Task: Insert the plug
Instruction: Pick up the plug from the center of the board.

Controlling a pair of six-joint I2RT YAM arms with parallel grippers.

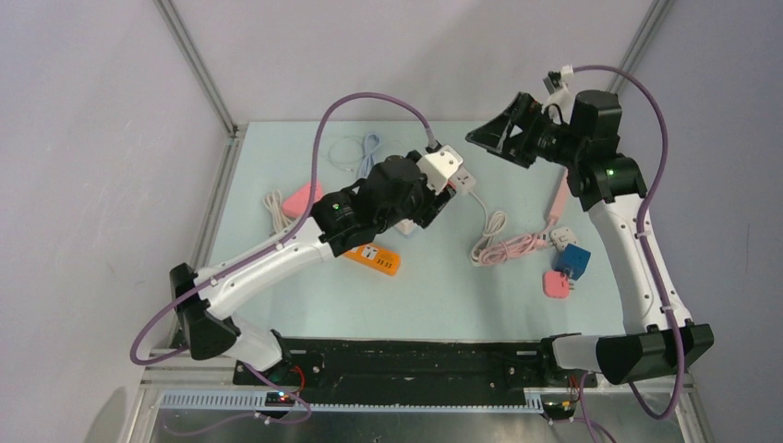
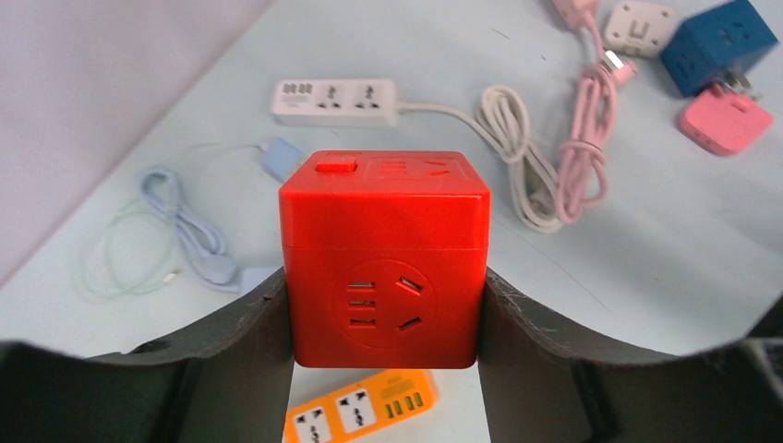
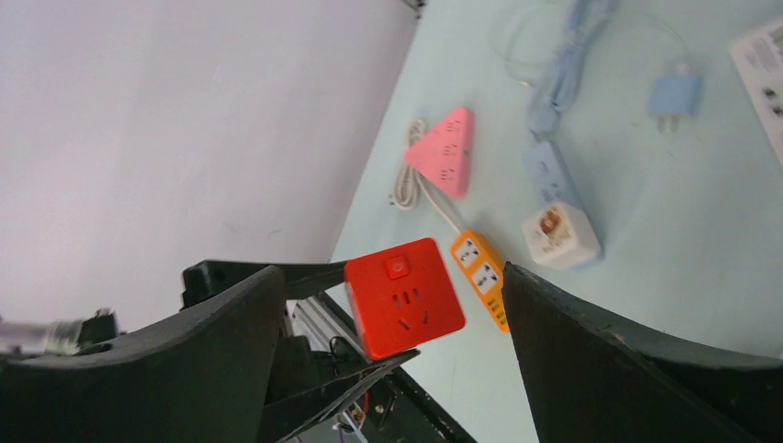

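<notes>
A red cube socket (image 2: 384, 249) hangs above the table with my left gripper (image 2: 384, 314) shut on its two sides. One socket face points at the left wrist camera and a button face points up. In the top view the left gripper (image 1: 434, 196) is at mid table, with only a sliver of the cube (image 1: 450, 187) showing. My right gripper (image 1: 494, 134) is raised at the back right, open and empty. Through its wide jaws (image 3: 390, 272) I see the red cube (image 3: 403, 297) some way off. A pink cord (image 2: 582, 138) with a plug (image 2: 617, 65) lies on the table, untouched.
On the table lie a white power strip (image 2: 334, 100), an orange strip (image 1: 374, 257), a pink triangular socket (image 1: 303, 197) and a light blue cable (image 2: 185, 231). Right of the pink cord are a white cube (image 1: 561, 237), a blue cube (image 1: 572, 261) and a pink adapter (image 1: 557, 285).
</notes>
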